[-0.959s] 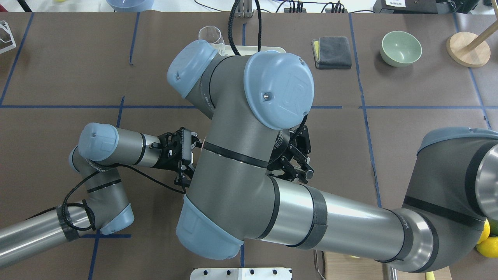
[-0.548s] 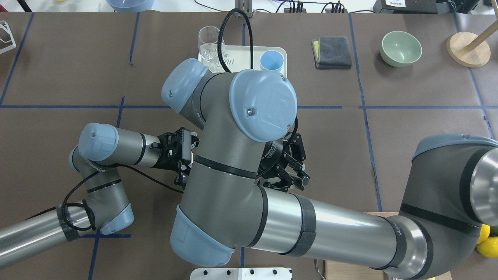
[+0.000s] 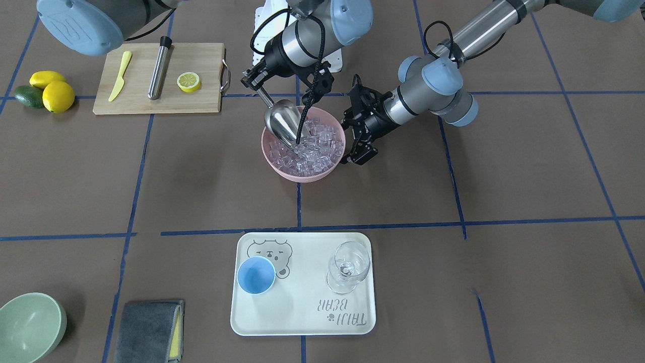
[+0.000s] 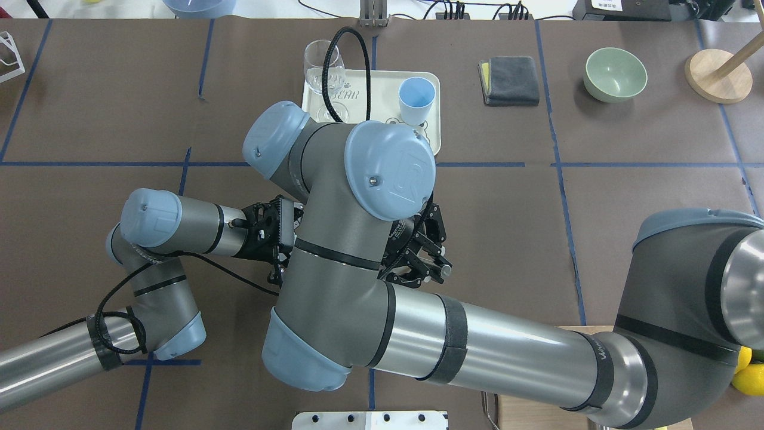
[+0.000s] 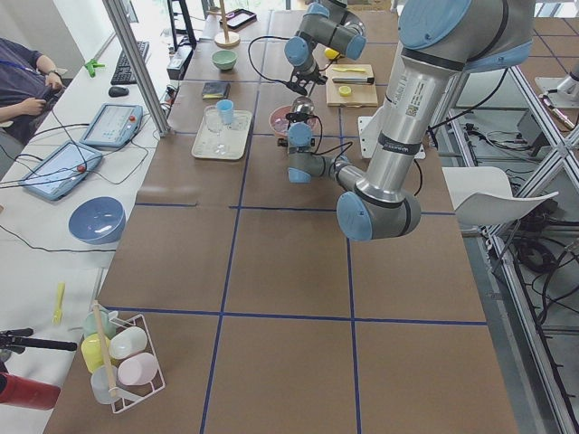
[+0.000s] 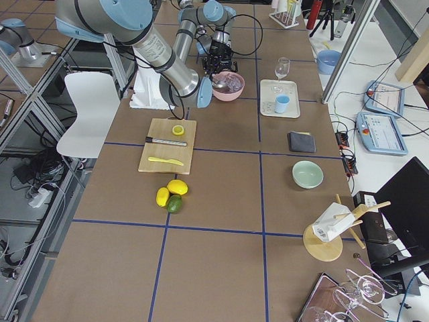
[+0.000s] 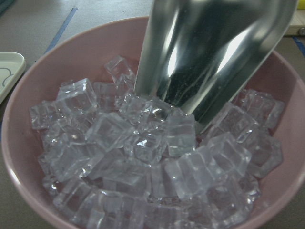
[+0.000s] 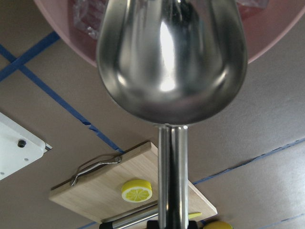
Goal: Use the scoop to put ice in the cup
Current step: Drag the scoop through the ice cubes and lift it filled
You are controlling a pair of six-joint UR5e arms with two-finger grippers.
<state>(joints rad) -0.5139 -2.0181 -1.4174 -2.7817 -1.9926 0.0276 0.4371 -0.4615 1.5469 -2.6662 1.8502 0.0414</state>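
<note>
The steel scoop [image 3: 281, 122] is tilted mouth-down with its tip in the ice [image 3: 315, 148], which fills a pink bowl [image 3: 302, 175]. My right gripper [image 3: 254, 80] is shut on the scoop's thin handle, above the bowl's far rim. The left wrist view shows the scoop [image 7: 214, 52] touching the ice cubes [image 7: 143, 157]. My left gripper [image 3: 354, 151] is at the bowl's rim on its other side; it is open. The light-blue cup [image 3: 256, 275] stands empty on a cream tray [image 3: 302, 322].
A clear wine glass [image 3: 347, 264] stands on the tray beside the cup. A cutting board [image 3: 196, 103] with a lemon half, a yellow knife and a steel cylinder lies behind the bowl. A green bowl [image 3: 27, 322] and a grey cloth [image 3: 146, 322] sit at the front.
My right arm has swung left and back in the overhead view, uncovering the cup and tray, and its gripper has shifted left. The left arm has not moved.
</note>
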